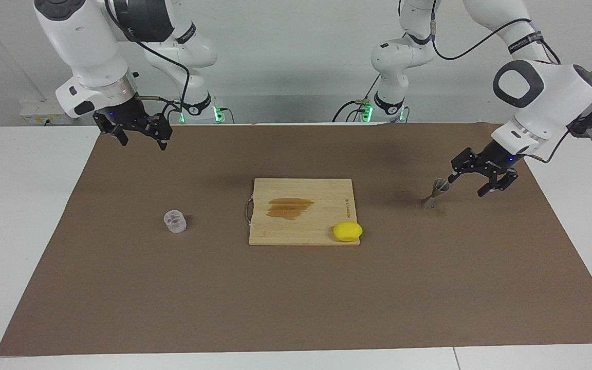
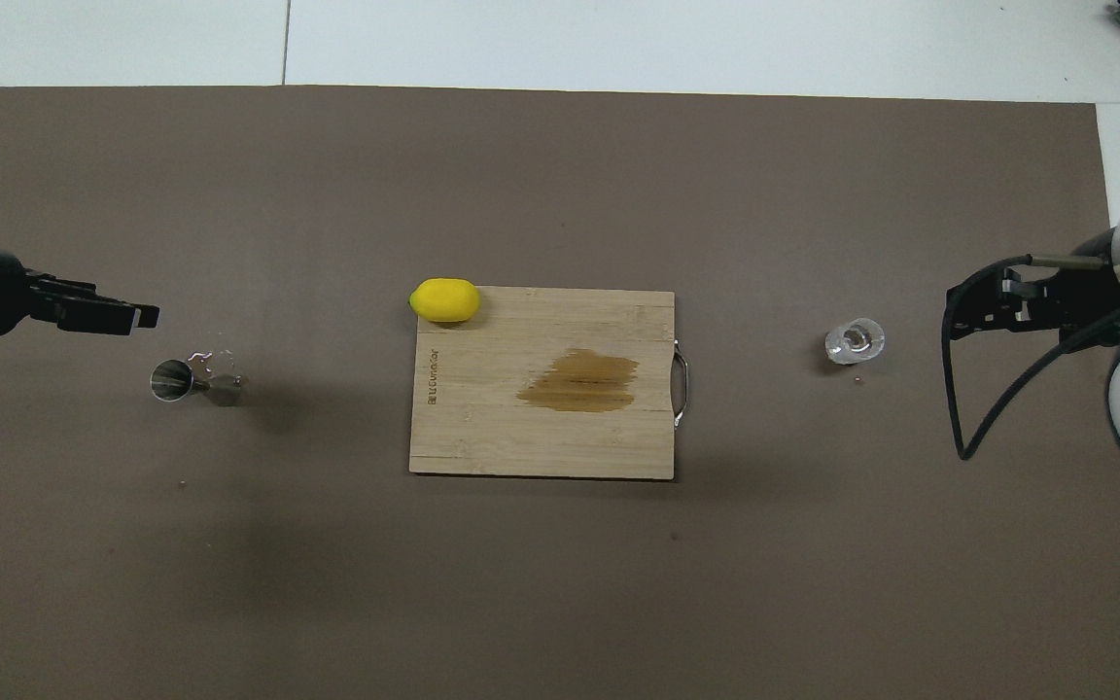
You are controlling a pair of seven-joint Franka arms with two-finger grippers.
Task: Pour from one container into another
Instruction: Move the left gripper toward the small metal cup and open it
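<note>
The glass cup [image 1: 175, 221] stood upright on the brown mat [image 1: 296, 288], beside the cutting board [image 1: 301, 211] toward the right arm's end of the worktop [image 1: 18, 205], off the side with the board's metal handle. A faint reddish tint showed inside it.

The metal jigger [image 1: 433, 194] stood on the mat well apart from the board, toward the left arm's end. A few small glinting spots lay on the mat right next to it.

The board lay in the middle of the mat and carried a dark brown stain near its centre. A short line of writing ran along its edge toward the left arm's end; the letters could not be read. A lemon [image 1: 348, 231] sat on the board's corner farthest from the robots on that same side.

The left gripper [image 1: 479, 176] hung well above the mat, just to the side of the jigger, jaws spread wide and holding nothing. The right gripper [image 1: 137, 134] waited raised over the right arm's end of the mat, well apart from the cup, jaws spread and empty.
</note>
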